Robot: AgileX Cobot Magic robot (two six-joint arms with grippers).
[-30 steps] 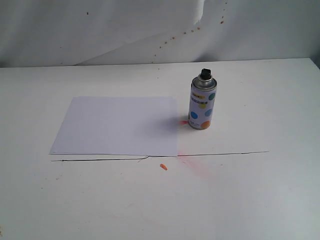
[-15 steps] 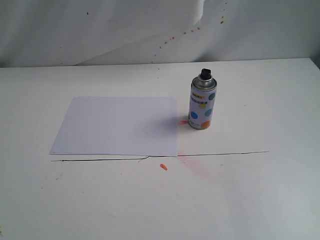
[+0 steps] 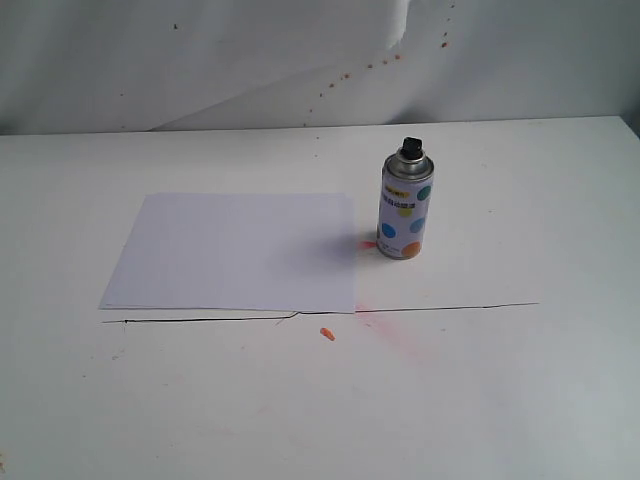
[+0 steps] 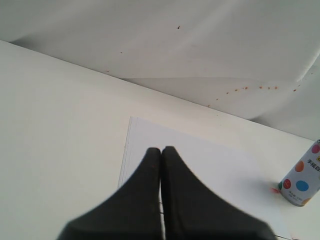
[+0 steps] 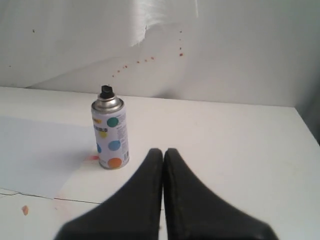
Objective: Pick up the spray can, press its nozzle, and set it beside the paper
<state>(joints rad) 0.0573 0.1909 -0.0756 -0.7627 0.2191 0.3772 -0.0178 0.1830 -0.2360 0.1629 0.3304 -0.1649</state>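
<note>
A dotted silver spray can (image 3: 404,212) is standing beside a white paper sheet (image 3: 235,250) on the pink-stained white tabletop (image 3: 520,390), before a speckled backdrop (image 3: 200,60). The left fingers (image 4: 151,167) are pressing together, the right fingers (image 5: 153,167) likewise.

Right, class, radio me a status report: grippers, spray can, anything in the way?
Left gripper shut, empty. Right gripper shut, empty. Spray can upright beside paper, untouched. Nothing blocking it.
</note>
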